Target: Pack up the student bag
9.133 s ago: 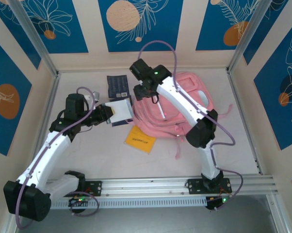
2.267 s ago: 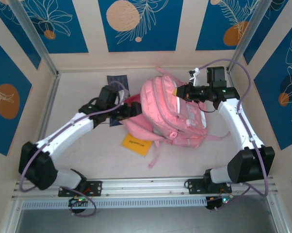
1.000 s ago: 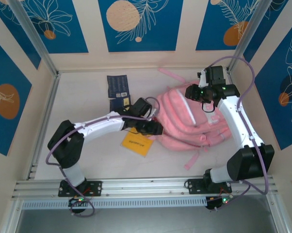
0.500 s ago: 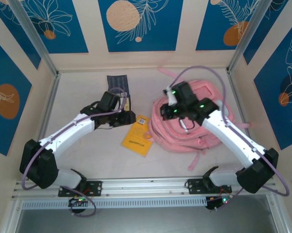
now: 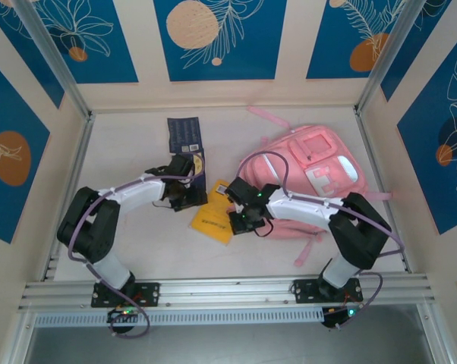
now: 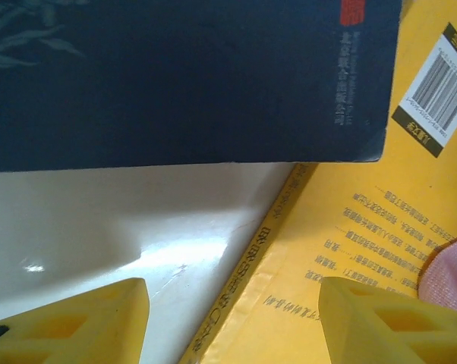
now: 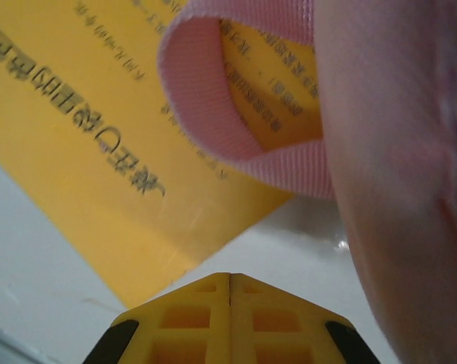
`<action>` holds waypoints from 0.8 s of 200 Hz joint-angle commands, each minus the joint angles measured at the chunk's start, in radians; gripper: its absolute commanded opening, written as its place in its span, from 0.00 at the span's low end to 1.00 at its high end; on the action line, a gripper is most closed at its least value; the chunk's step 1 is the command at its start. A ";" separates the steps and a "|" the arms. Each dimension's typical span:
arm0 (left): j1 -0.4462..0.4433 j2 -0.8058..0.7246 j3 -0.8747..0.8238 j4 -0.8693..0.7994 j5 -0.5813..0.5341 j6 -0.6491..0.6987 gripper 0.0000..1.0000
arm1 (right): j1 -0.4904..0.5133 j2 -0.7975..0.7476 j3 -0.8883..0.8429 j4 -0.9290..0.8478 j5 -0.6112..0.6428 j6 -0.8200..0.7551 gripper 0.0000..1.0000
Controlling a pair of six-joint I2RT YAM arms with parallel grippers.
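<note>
Backpack of soft pink fabric (image 5: 312, 178): flat on the pale surface (image 5: 137, 243), right side, long axis slanting near-left to far-right. Right pincer (image 7: 228, 287), shut with nothing in it, sits at the near-left end and is the nearer. Left pincer (image 6: 232, 326), wide, hangs over the thin yellow book (image 5: 212, 220) alongside.

Count: 1 pink backpack (image 5: 319, 171). 1 yellow book (image 5: 213, 216). 2 dark-blue books, 1 lying apart (image 5: 184, 135) & 1 w/ its corner over the yellow one (image 6: 175, 76). 2 robot arms, L (image 5: 133, 189) & R (image 5: 304, 206).
</note>
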 commanded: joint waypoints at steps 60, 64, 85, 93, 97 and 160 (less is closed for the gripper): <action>-0.077 0.072 -0.008 0.061 0.170 0.029 0.62 | -0.056 0.119 -0.032 0.140 0.016 0.048 0.00; -0.078 0.071 -0.015 0.065 0.182 0.024 0.62 | -0.060 0.120 -0.034 0.142 0.017 0.046 0.00; -0.078 0.037 -0.061 0.114 0.248 -0.012 0.62 | -0.080 0.124 -0.050 0.152 0.017 0.039 0.00; -0.078 0.017 -0.088 0.151 0.281 -0.036 0.61 | -0.089 0.123 -0.057 0.152 0.019 0.035 0.00; -0.078 0.007 -0.102 0.172 0.299 -0.049 0.61 | -0.091 0.123 -0.061 0.152 0.020 0.033 0.00; -0.079 -0.140 -0.196 0.370 0.473 -0.195 0.52 | -0.113 0.107 -0.091 0.161 0.020 0.020 0.00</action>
